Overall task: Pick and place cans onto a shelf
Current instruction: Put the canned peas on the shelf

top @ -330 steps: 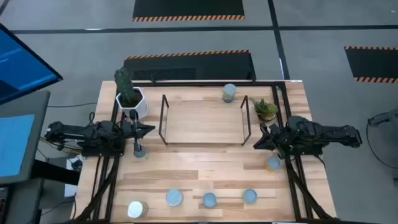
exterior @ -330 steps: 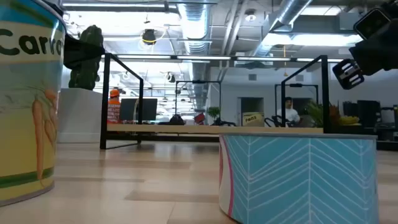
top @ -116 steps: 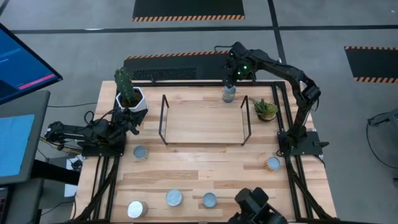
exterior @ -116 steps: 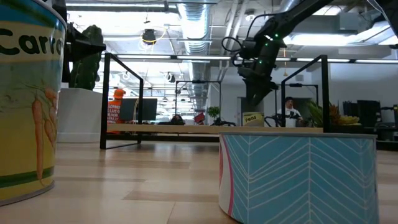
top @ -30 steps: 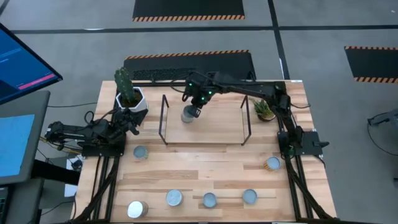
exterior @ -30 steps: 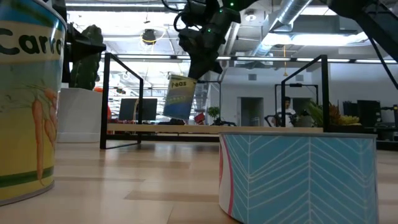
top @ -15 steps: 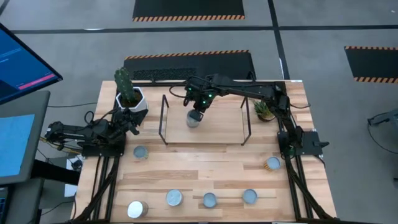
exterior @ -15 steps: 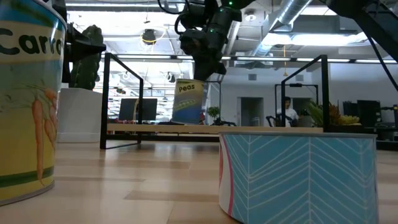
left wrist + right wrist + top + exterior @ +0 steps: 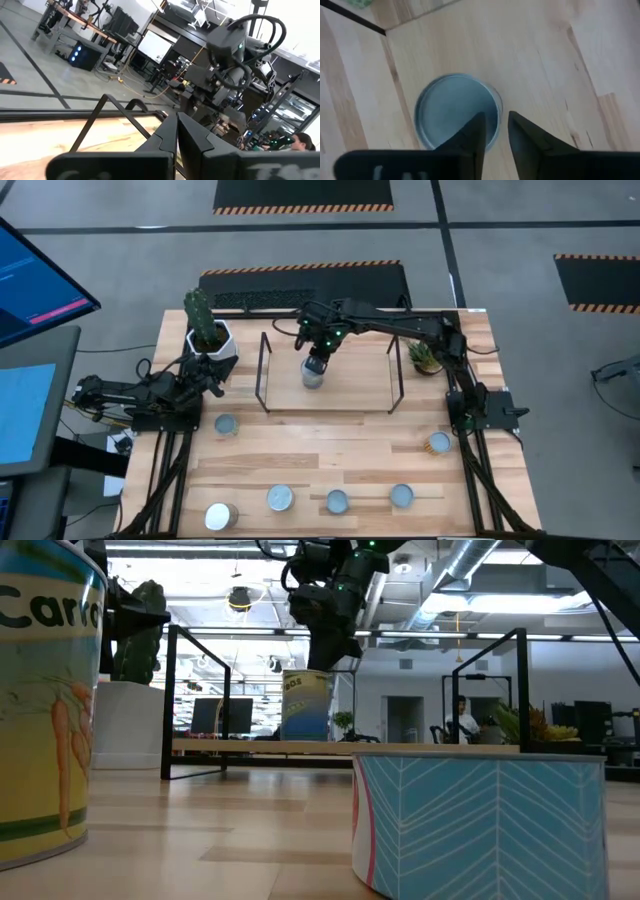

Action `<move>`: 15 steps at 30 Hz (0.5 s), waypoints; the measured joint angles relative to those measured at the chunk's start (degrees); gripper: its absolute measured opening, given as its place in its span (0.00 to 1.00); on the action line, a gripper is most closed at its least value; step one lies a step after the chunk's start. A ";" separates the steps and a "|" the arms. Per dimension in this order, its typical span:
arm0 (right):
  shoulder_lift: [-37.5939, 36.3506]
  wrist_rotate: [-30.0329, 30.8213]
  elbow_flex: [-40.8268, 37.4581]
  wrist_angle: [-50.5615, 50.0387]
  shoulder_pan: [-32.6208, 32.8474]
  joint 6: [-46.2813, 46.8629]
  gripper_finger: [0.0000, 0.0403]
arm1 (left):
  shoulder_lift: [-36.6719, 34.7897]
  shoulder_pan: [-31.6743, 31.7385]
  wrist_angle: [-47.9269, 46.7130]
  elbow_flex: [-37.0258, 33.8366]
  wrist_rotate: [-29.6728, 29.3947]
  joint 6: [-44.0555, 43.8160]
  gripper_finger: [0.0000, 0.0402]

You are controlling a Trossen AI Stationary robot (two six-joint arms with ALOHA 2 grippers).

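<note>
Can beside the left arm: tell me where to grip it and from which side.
Grip the can across its curved side wall, coming straight down from above. It stands upright with its round top facing up, and bare table shows all round it, so opposite sides are free at any angle.

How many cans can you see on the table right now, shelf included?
7. One can stands inside the shelf, under the right gripper. Four line the near edge. One sits at left, one at right. None looks hidden.
</note>
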 joint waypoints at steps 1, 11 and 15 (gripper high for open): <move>-0.58 -0.02 0.23 -0.56 0.00 0.36 0.29 | 0.00 -0.02 -0.12 0.00 0.00 0.00 0.00; -3.90 0.03 1.41 -18.99 2.89 0.22 0.30 | 0.00 -0.02 -0.78 -0.05 -0.01 0.00 0.00; -3.11 0.06 -1.89 -17.23 5.71 -0.10 0.27 | 0.00 0.00 -1.11 -0.04 -0.01 -0.08 0.00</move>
